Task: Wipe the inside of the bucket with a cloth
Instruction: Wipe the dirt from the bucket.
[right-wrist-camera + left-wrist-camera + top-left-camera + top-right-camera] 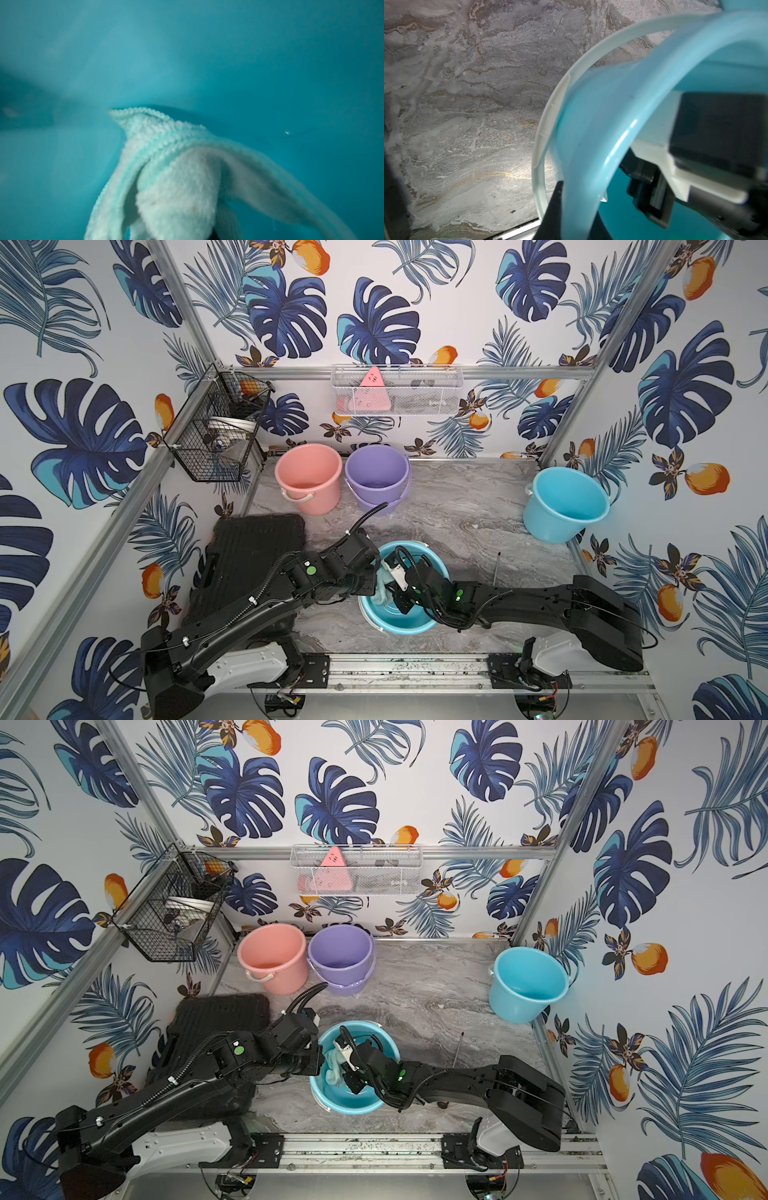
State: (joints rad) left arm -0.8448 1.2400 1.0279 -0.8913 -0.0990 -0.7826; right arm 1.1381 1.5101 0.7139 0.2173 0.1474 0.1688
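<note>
Right end effector (397, 597) gripped the cloth (380, 593) inside the bucket (409, 626), cloth trailing frame-left; left end effector (368, 587) pinched its rim.

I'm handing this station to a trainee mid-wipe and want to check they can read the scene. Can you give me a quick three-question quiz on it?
1. True or false: the right claw holds the mint cloth inside the near blue bucket.
2. How many buckets are in view in all?
3. What is the left claw clamped on? A) the mint cloth B) the near blue bucket's rim C) nothing

Key: 1 true; 2 four; 3 B.
</note>
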